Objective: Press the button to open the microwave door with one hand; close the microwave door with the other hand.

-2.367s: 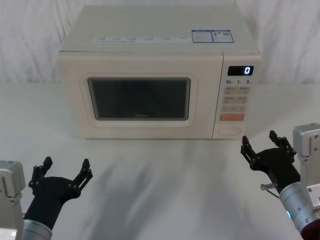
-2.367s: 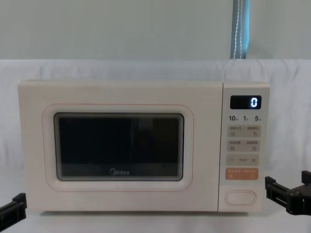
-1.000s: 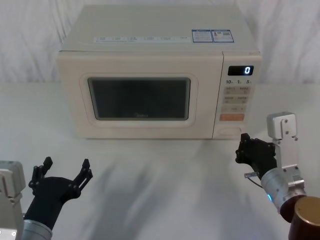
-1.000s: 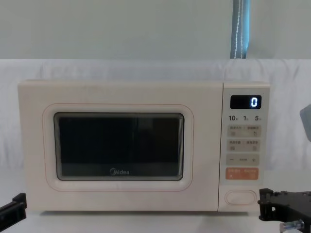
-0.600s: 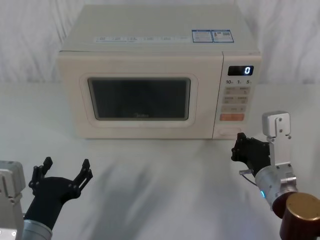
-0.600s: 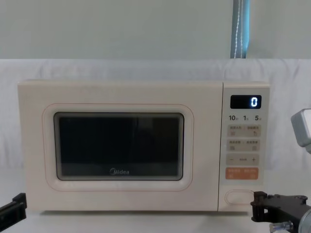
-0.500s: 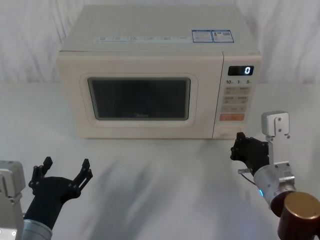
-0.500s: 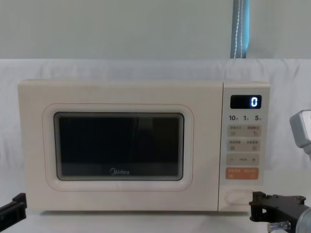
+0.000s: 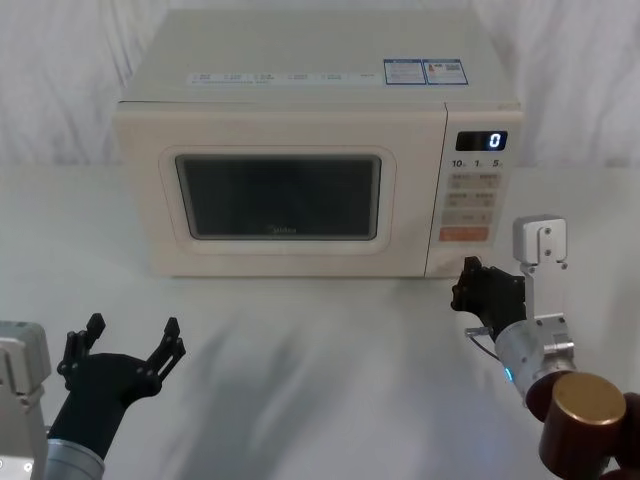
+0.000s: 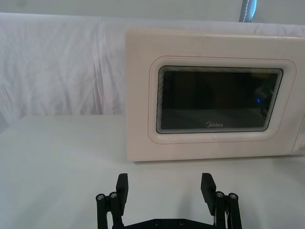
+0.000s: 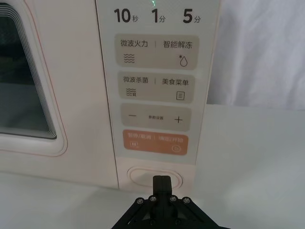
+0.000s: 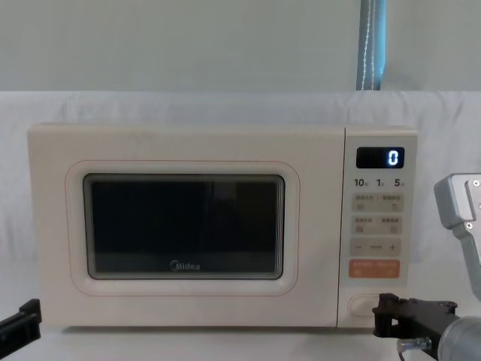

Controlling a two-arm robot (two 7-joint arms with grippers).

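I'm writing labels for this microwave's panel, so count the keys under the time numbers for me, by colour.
Cream keys with grey print: 3
Orange key: 1
Blank cream button, with the right pincer in front of it: 1
Total: 5

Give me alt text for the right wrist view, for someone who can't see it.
The right pincer, fingers shut together, points at the large blank cream button at the bottom of the microwave key panel. Above the button sit an orange key and cream keys with grey print; the door's window edge shows alongside.
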